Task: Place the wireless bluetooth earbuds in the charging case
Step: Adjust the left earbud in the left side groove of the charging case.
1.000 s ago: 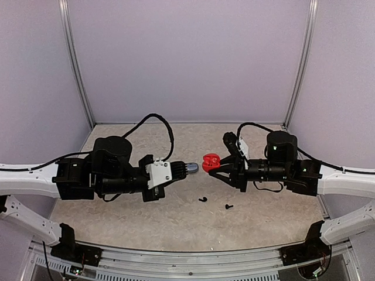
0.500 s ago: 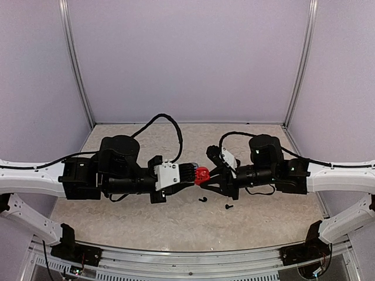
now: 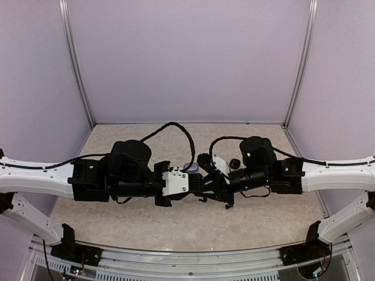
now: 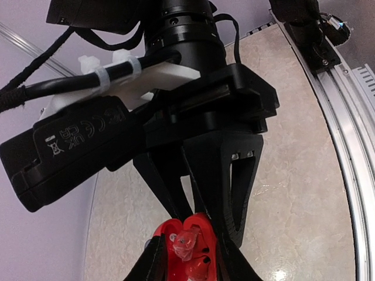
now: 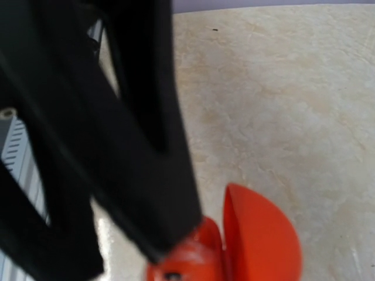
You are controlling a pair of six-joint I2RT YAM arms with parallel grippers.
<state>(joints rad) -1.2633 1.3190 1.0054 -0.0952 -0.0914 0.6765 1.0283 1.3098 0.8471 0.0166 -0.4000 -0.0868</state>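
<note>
On the left, the left arm (image 3: 35,178) lies low across the pale marbled table (image 3: 117,225), pointing toward the middle. There the left gripper (image 3: 194,182) stands nose to nose with the other pincer. In the left wrist view its black fingers (image 4: 147,264) are narrowly parted at the bottom edge, one on each side of the red charging case (image 4: 202,257), with nothing pinched between them. Whether they touch the case's sides I cannot tell.

The case is open, and no earbud sits in its glinting red hollow. From above, the case is hidden under the two pincers at the middle of the table.

Just on the far side of that meeting point a grey case (image 3: 190,167) rests on the table. On the near side a black earbud (image 3: 202,200) lies loose on the surface, and a second one lies a little to its right.

The right gripper (image 4: 206,223) points down from the top of the left wrist view, its fingers clamped on the far end of the red case and holding it. In the right wrist view dark, blurred fingers fill the left half, and the case shows at the bottom edge with its lid swung open to the right.

Further right, a small black rounded thing (image 3: 234,163) sits on the far side of the right gripper, and the right arm (image 3: 340,175) stretches off to the right edge
</note>
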